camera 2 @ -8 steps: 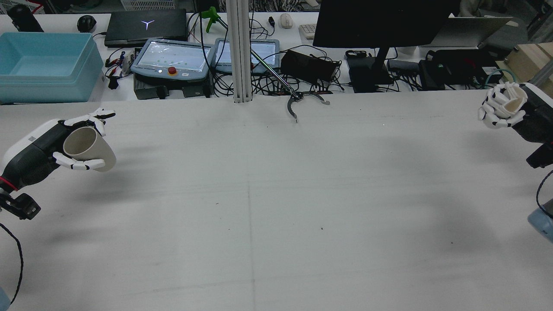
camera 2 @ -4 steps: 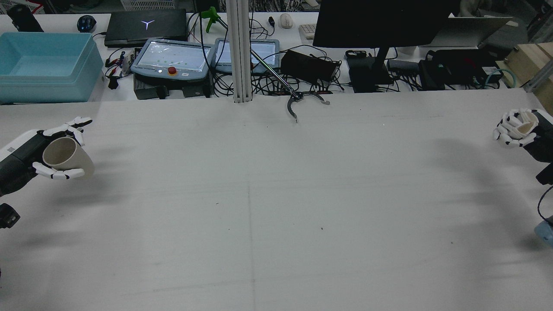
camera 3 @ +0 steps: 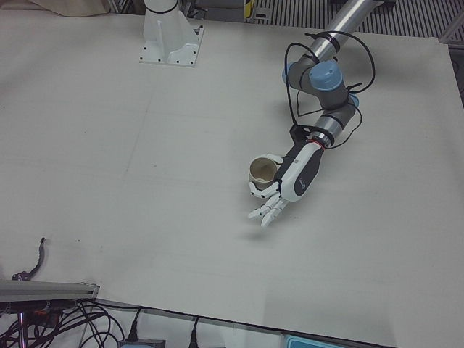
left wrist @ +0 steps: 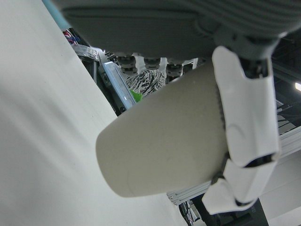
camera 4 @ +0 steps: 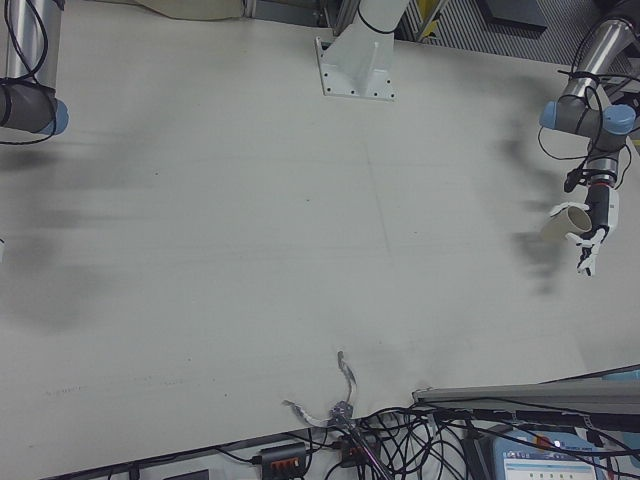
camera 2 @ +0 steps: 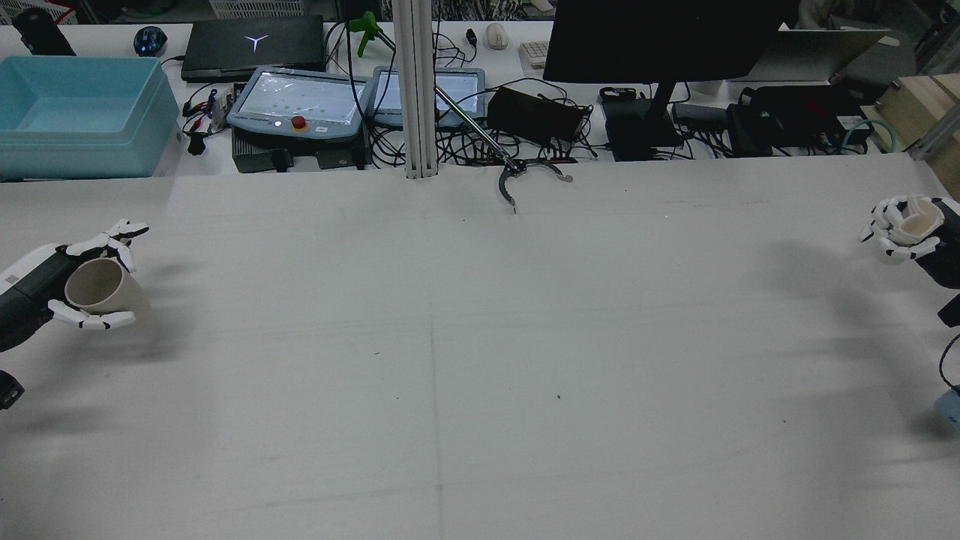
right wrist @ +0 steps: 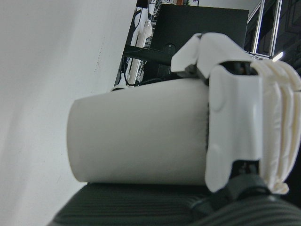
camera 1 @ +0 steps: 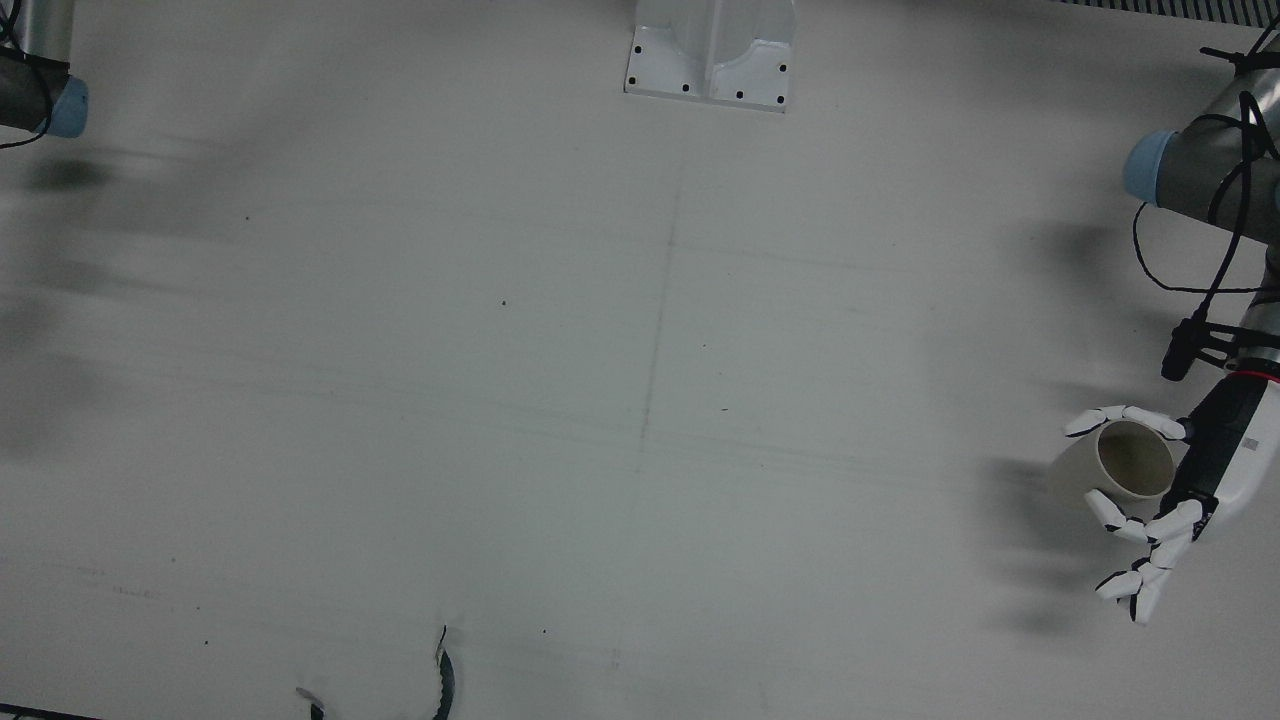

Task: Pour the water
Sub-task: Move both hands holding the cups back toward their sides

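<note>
1. The left hand [camera 2: 56,289] is grasping a beige paper cup [camera 2: 101,289] at the far left edge of the table [camera 2: 480,360]. Its fingers [camera 2: 105,238] are curling around the cup's wall, some only loosely, so the mouth is facing up and slightly inward. In the front view the same cup [camera 1: 1120,465] is showing a dry-looking interior, though whether it is holding water cannot be told.

2. The right hand [camera 2: 911,236] is clenching a second pale cup [camera 2: 919,217] at the far right edge. In the right hand view its fingers [right wrist: 240,136] are wrapping tightly around the rim end of the cup [right wrist: 141,146], probably to keep it from slipping during a tilt.

3. The two cups are sitting well apart, with the bare table between them; neither is hanging over the other. Judged from this, pouring is not yet possible: the hands would need to meet near the centre first.

4. Both cups are being carried clear of the surface; neither is touching the table.
</note>
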Tool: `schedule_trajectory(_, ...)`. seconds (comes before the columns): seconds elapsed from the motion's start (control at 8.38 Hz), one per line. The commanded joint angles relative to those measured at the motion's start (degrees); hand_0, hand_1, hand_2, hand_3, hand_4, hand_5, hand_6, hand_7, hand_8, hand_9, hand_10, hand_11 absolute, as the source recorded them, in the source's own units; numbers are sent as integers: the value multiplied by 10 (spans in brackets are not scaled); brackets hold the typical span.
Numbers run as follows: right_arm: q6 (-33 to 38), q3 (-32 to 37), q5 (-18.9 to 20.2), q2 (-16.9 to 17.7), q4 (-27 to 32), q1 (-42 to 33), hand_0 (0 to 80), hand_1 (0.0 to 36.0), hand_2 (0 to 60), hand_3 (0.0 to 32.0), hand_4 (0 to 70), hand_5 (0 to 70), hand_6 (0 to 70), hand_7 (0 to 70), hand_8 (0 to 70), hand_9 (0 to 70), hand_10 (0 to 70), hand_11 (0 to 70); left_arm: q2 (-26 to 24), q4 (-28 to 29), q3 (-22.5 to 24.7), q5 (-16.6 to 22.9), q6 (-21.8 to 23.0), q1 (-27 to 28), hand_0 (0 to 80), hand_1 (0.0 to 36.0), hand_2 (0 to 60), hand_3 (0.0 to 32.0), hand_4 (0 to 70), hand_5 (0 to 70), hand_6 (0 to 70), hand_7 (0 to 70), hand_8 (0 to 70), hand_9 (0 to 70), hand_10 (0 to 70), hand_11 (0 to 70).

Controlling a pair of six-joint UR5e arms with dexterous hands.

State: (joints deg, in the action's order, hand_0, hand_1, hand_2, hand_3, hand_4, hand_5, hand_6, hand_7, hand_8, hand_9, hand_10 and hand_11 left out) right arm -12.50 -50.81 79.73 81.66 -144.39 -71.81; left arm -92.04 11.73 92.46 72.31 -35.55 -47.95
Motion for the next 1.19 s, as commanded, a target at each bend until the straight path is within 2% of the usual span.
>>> schedule_trajectory(0.0,5,-5,2,2,1,-4,574,189,0,0,148,173,97,26,40,32,0,17,-1,55,-56,-4,-26,0,565,223,372,0,511,700,85,160,28,36,40,73)
schedule_trajectory(0.12,9,-10,6,3,1,-12,574,194,0,0,132,155,92,23,23,30,0,13,-2,55,-61,-5,-27,2,565,223,365,0,512,700,87,162,28,36,40,72)
schedule_trajectory(0.24,9,-20,7,3,1,-20,550,182,0,0,101,142,82,30,14,30,0,6,-3,63,-75,-6,-27,2,572,221,337,0,513,700,90,164,28,36,38,70)
schedule_trajectory(0.48,8,-31,22,6,1,-19,544,185,19,0,108,164,82,45,18,37,0,5,-4,60,-76,-5,-41,2,590,209,229,0,490,700,86,159,26,33,33,63)
schedule_trajectory(0.6,8,-32,26,6,1,-21,546,190,40,0,117,170,87,51,21,39,0,5,-5,53,-78,-5,-42,2,586,202,185,0,459,700,75,155,17,24,13,34)
schedule_trajectory(0.72,8,-32,26,6,1,-25,550,203,83,0,138,193,97,67,25,42,0,5,-5,46,-78,-5,-41,2,573,174,83,0,394,672,60,143,7,14,0,1)
schedule_trajectory(0.84,8,-32,26,6,1,-26,553,210,106,0,145,199,103,77,29,47,0,6,-6,43,-78,-5,-40,2,569,162,19,0,351,394,47,126,2,11,0,0)
schedule_trajectory(0.96,8,-32,27,5,1,-27,556,216,121,0,152,201,106,82,31,50,0,5,-6,40,-77,-5,-40,2,565,152,0,0,338,264,44,118,0,9,0,0)
schedule_trajectory(1.07,8,-32,26,5,1,-28,558,221,139,0,157,205,108,85,32,51,0,3,-6,39,-77,-5,-40,2,564,149,0,0,326,202,42,112,0,8,0,0)
